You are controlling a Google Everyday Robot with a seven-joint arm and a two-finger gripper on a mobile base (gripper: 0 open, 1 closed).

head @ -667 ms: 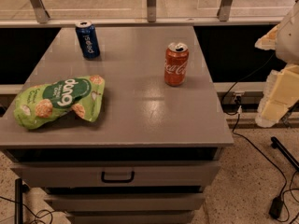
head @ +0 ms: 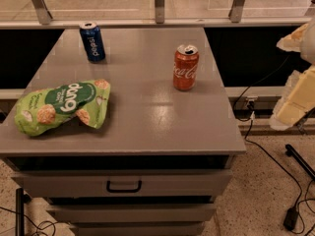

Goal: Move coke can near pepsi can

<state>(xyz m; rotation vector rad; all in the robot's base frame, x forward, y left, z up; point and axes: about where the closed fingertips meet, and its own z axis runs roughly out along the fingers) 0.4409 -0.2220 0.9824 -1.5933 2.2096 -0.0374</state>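
Observation:
The coke can (head: 186,68), red-orange with white script, stands upright on the right part of the grey cabinet top (head: 142,117). The pepsi can (head: 92,42), dark blue, stands upright at the far left corner, well apart from the coke can. My gripper (head: 294,70) hangs off the right side of the cabinet, beyond its edge and away from both cans. Its two pale fingers (head: 295,102) stand apart with nothing between them.
A green snack bag (head: 61,106) lies on the left front of the top. Drawers with a dark handle (head: 124,186) are below the top. Cables (head: 275,161) and a stand leg lie on the floor at the right. A railing runs behind.

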